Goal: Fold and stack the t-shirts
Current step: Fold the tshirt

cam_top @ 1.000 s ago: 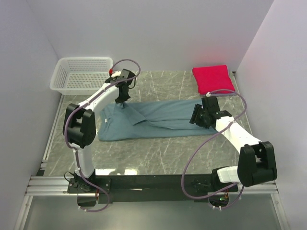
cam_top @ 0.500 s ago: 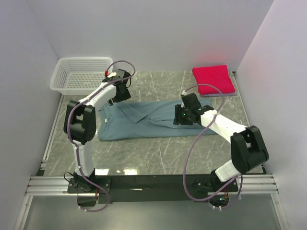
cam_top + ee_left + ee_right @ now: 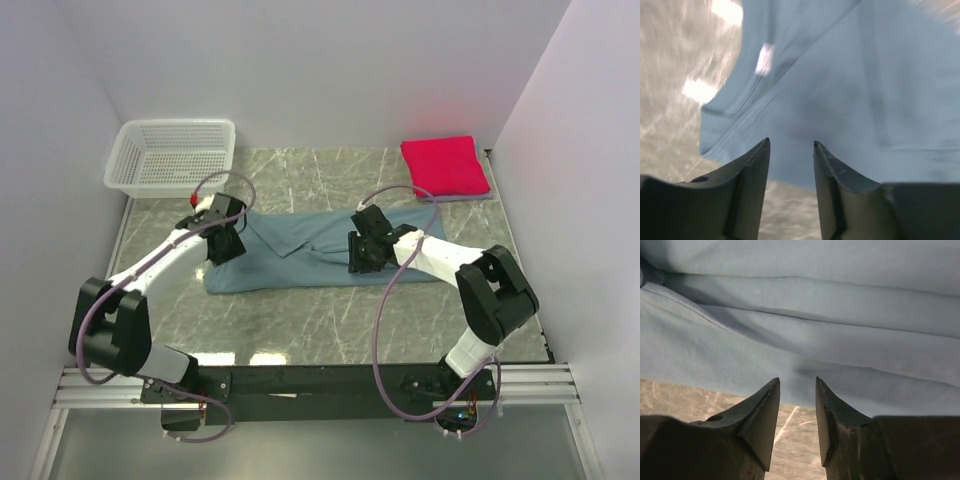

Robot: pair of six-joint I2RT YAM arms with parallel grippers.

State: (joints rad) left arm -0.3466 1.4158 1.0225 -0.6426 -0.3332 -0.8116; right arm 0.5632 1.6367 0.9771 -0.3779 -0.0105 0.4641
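Grey-green marble covered the table (image 3: 300, 320), which was closed in by plain white walls (image 3: 350, 70) at the back and on both sides. Across the middle of it lay the teal-blue t-shirt (image 3: 300, 262), spread lengthwise from left to right as a long band folded over on itself, with a diagonal flap near its left end. The left arm (image 3: 160, 265) and the right arm (image 3: 440, 258) both reached in over this shirt. A white mesh basket (image 3: 160, 180) stood in the far left corner, well apart from the cloth. In the far right corner the crimson-pink t-shirt (image 3: 445, 165) lay folded into a neat rectangle, and the pale lavender t-shirt (image 3: 462, 197) showed only as a thin sliver under its near edge.

The left gripper (image 3: 222, 245) hung over the left end of the teal-blue shirt; its wrist camera showed the jaws a little apart with nothing between them, just above the shirt's edge and the blurred marble. The right gripper (image 3: 360, 255) sat over the shirt's middle at the near hem, its jaws likewise slightly parted and holding nothing, with long soft creases beyond them. A small white label (image 3: 764, 59) showed on the cloth in the left wrist view.
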